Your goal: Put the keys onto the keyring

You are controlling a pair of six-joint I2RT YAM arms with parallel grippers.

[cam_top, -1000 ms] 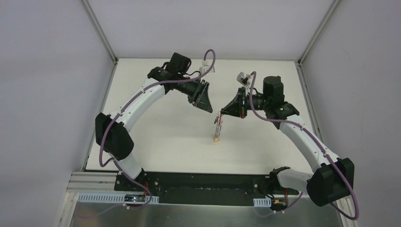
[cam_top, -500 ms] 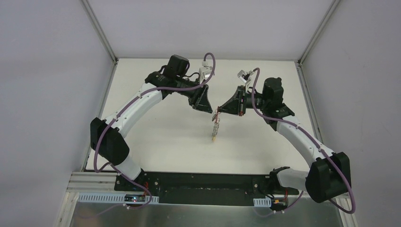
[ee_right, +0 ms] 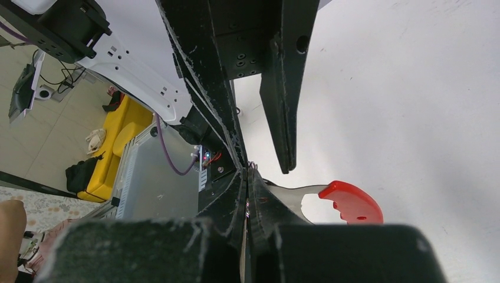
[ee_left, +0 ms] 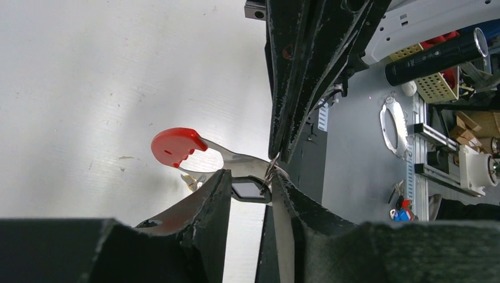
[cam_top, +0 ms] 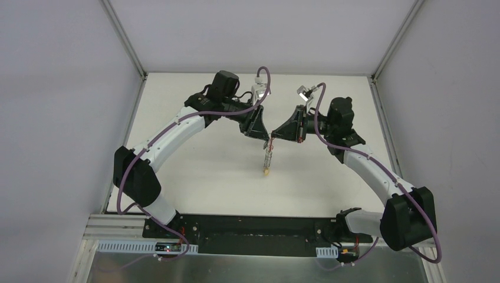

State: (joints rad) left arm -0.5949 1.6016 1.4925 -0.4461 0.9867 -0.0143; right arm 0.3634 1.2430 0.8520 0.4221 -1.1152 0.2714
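The keys [cam_top: 269, 156] hang in a row over the middle of the table, with the yellow-headed one [cam_top: 267, 171] lowest. My right gripper [ee_right: 244, 172] is shut on the top of the bunch. The curved strap sticks out beside it, grey with a red end [ee_right: 352, 202]. My left gripper [ee_left: 252, 175] meets it tip to tip. Its fingers are pressed on both ends of the small black keyring [ee_left: 249, 200], next to a silver ring of the bunch. The strap's red end [ee_left: 175, 145] shows just beyond. From above, the left gripper [cam_top: 266, 137] and right gripper [cam_top: 274, 137] touch.
Both arms arch over the white table [cam_top: 194, 171] from its near edge. A black rail [cam_top: 253, 227] and a metal plate [cam_top: 259, 268] lie in front of the bases. White walls and frame posts [cam_top: 125, 38] close in the sides and back.
My left gripper has moved right until it meets the right gripper, and its jaws have narrowed onto the keyring. The right gripper has shifted slightly left with the hanging keys.
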